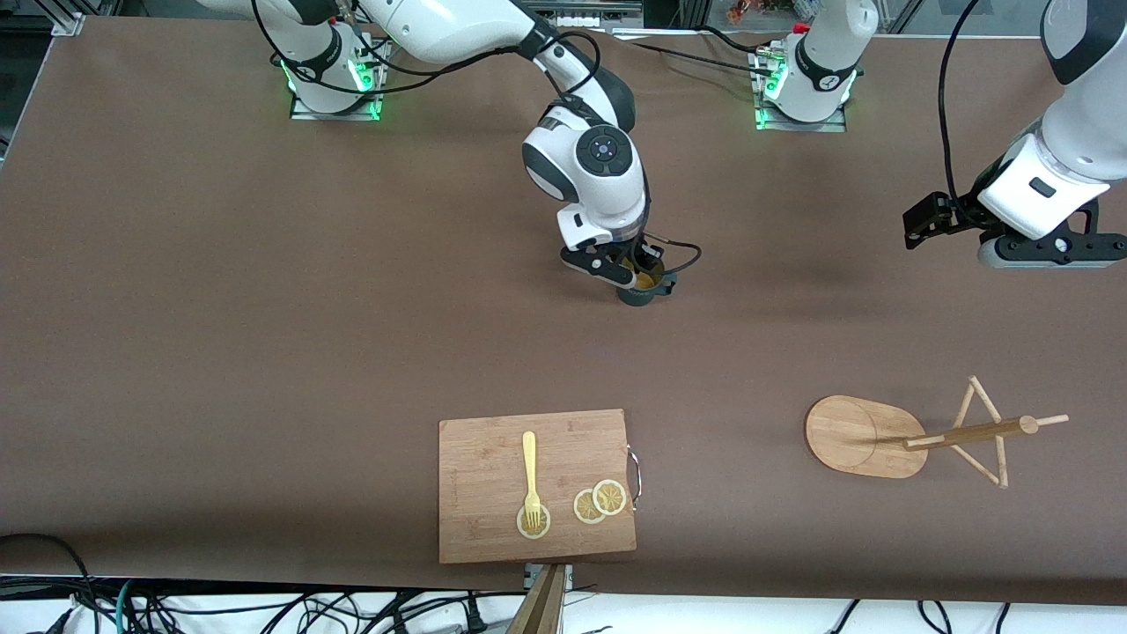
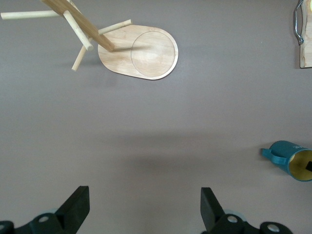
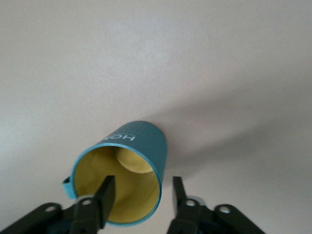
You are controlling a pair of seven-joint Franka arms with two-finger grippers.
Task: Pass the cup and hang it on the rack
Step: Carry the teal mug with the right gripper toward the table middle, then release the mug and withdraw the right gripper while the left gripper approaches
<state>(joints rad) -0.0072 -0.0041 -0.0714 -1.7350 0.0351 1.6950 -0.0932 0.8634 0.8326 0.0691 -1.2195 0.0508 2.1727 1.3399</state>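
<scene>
Right tool (image 1: 636,275) is at the small dark teal-blue mug with a side handle and yellow-ochre inside (image 1: 643,289), mid-bench, farther from the front camera than the rectangular wooden cutting board (image 1: 537,486). In the right wrist view one finger (image 3: 105,197) sits inside the mug's mouth and the other outside, straddling the rim wall. A small gap shows between the outer finger and the wall, so I judge the tool open, not clamped. Whether the mug rests fully on the bench or is slightly lifted cannot be told.

Left tool (image 1: 1012,239) waits, jaws apart and empty, over the brown bench (image 1: 264,308) toward the left arm's end.

The light wooden mug tree with oval flat base, central post and thin dowel pegs (image 1: 916,436) stands nearer the front camera, toward the left arm's end.

Risks (judgement):
- A rim-wall pinch is narrow; the mug could pivot or slip during the lift.
- The handle (image 2: 269,154) must stay clear for the peg; a poor handover orientation would block hanging.
- The pegs are thin; a bump could shift the mug tree.

Writing: white letters on the mug wall, upside down in the right wrist view, apparently "HON"; the rest is hidden.
</scene>
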